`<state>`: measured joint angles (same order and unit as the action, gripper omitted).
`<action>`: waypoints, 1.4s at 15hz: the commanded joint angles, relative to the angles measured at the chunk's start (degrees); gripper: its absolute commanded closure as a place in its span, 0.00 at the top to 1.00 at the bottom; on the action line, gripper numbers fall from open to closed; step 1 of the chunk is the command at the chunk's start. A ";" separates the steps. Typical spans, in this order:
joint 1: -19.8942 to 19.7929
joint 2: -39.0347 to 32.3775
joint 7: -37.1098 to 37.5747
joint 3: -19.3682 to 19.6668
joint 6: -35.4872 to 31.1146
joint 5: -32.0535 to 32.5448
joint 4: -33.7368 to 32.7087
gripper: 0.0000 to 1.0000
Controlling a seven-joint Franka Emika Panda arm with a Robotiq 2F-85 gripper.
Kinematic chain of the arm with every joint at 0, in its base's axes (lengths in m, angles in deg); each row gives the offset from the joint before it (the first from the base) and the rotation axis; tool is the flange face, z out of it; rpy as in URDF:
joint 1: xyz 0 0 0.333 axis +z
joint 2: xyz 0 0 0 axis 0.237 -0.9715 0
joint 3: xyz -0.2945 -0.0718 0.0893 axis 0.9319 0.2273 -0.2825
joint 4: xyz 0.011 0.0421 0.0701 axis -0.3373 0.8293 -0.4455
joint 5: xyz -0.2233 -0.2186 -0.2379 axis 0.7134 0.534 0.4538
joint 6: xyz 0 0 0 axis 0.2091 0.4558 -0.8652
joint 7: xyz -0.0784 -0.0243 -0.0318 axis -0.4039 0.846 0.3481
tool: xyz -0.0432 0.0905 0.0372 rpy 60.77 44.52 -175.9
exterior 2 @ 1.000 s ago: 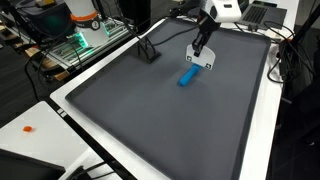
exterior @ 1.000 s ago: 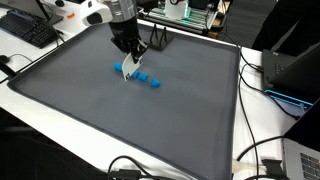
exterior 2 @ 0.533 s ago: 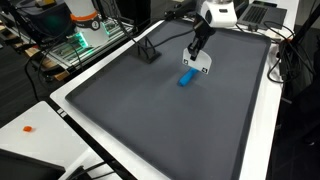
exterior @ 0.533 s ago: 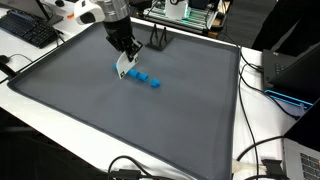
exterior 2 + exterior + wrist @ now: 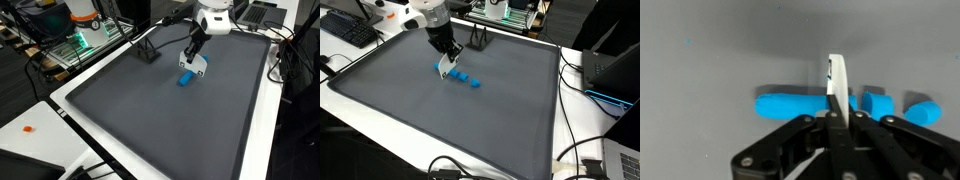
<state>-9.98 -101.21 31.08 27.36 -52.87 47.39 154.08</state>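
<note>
Pinches a thin white piece [image 5: 837,80] edge-up in the gripper [image 5: 836,118], close against the row of blue blocks [image 5: 790,103] on the grey mat [image 5: 470,125].

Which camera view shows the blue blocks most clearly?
The wrist view: the blue blocks lie close in a row, partly hidden by the white piece held in the gripper. Both exterior views show the blocks only small, beside the gripper.
</note>
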 commanded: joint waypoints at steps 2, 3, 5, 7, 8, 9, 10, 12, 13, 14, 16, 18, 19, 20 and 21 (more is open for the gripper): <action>-0.07 -1.87 -1.02 -0.15 -2.31 0.70 1.21 0.01; -0.12 -2.10 -1.28 -0.23 -2.60 0.66 1.33 0.01; -0.13 -2.37 -2.08 -0.41 -2.96 0.67 1.68 0.01; -0.19 -2.63 -2.68 -0.50 -3.11 0.53 1.89 0.01; -0.23 -2.74 -2.97 -0.58 -3.04 0.38 1.99 0.01; -0.29 -2.75 -3.17 -0.71 -2.87 0.06 2.00 0.01; -0.28 -2.65 -3.26 -0.90 -2.69 -0.24 2.06 0.01; -0.32 -2.54 -3.73 -1.32 -2.50 -0.66 2.12 0.01; -0.60 -2.30 -4.10 -1.85 -2.26 -1.72 1.99 0.01; -0.49 -2.12 -3.80 -1.88 -1.87 -1.83 1.76 0.01; -0.45 -1.87 -3.19 -1.92 -1.39 -2.32 1.43 0.01; 0.15 -1.59 -2.51 -1.38 -1.03 -1.08 1.22 0.01; 0.18 -1.41 -2.57 -1.37 -1.19 -0.96 1.25 0.01; 0.47 -1.17 -2.27 -1.03 -1.36 -0.07 1.28 0.01; 0.59 -0.92 -2.10 -0.83 -1.45 0.45 1.23 0.01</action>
<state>-9.86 -102.58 28.42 26.51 -53.94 46.91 154.50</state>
